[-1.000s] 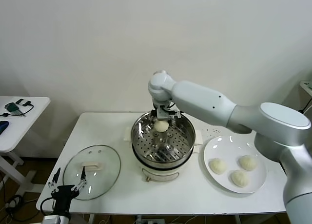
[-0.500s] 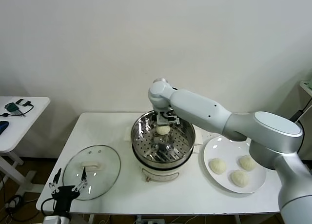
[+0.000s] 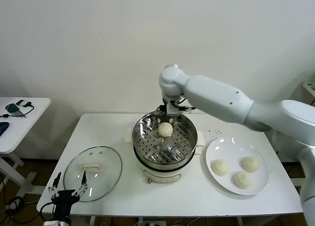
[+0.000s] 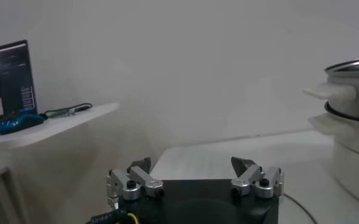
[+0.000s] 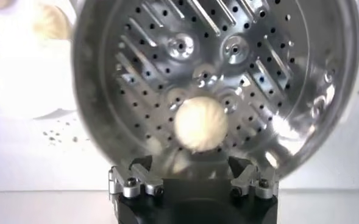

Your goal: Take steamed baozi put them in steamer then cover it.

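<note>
My right fingers (image 5: 194,176) hang spread wide above the far side of the steamer (image 3: 147,142), gripping nothing; one baozi (image 3: 165,129) sits on the perforated floor just below them; three more baozi (image 3: 220,167) lie on the white plate (image 3: 261,184) beside the steamer on the counter (image 3: 113,130); the cover (image 3: 92,173) rests flat near the front left corner; my left fingers (image 4: 194,176) wait spread beside it, low at the edge.
</note>
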`<control>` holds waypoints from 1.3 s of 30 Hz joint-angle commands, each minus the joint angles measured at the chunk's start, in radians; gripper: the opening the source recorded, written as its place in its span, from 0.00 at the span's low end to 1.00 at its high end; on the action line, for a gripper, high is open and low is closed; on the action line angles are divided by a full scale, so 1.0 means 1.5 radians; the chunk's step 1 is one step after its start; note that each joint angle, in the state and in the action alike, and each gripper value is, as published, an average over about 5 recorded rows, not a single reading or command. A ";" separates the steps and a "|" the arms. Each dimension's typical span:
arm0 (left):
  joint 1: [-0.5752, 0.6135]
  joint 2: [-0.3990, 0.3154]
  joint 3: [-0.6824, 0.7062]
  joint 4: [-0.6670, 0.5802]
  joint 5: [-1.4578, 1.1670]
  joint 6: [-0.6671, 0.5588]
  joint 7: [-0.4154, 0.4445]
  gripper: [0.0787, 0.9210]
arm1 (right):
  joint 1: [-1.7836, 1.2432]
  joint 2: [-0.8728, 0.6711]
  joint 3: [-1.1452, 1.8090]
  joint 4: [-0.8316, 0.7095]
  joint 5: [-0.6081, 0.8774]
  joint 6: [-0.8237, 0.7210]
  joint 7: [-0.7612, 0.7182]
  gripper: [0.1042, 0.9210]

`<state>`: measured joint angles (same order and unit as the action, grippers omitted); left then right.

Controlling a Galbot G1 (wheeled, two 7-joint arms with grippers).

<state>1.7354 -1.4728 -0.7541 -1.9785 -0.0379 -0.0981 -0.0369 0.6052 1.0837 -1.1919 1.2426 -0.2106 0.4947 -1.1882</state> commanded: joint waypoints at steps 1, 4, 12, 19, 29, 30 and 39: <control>0.007 0.000 0.002 -0.008 0.002 0.000 0.000 0.88 | 0.177 -0.145 -0.223 0.048 0.310 -0.165 0.116 0.88; 0.010 0.001 0.006 -0.009 0.002 -0.001 0.001 0.88 | 0.184 -0.217 -0.256 0.091 0.373 -0.327 0.141 0.88; 0.007 -0.003 0.019 -0.014 0.012 0.002 0.003 0.88 | 0.080 -0.369 -0.214 0.194 0.453 -0.574 0.120 0.88; 0.012 -0.003 0.013 -0.020 0.015 0.005 0.004 0.88 | -0.081 -0.405 -0.144 0.148 0.404 -0.571 0.085 0.88; 0.010 -0.007 0.014 -0.012 0.025 0.007 0.001 0.88 | -0.368 -0.382 0.094 0.081 0.291 -0.574 0.092 0.88; 0.009 -0.008 0.015 -0.012 0.027 0.008 0.001 0.88 | -0.380 -0.374 0.105 0.074 0.286 -0.571 0.095 0.88; 0.011 -0.011 0.013 -0.007 0.034 0.007 0.000 0.88 | -0.414 -0.313 0.135 0.034 0.279 -0.566 0.120 0.88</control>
<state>1.7495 -1.4856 -0.7333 -1.9934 0.0052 -0.0872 -0.0348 0.1130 0.5902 -1.0804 1.3271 0.2317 -0.3282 -1.0225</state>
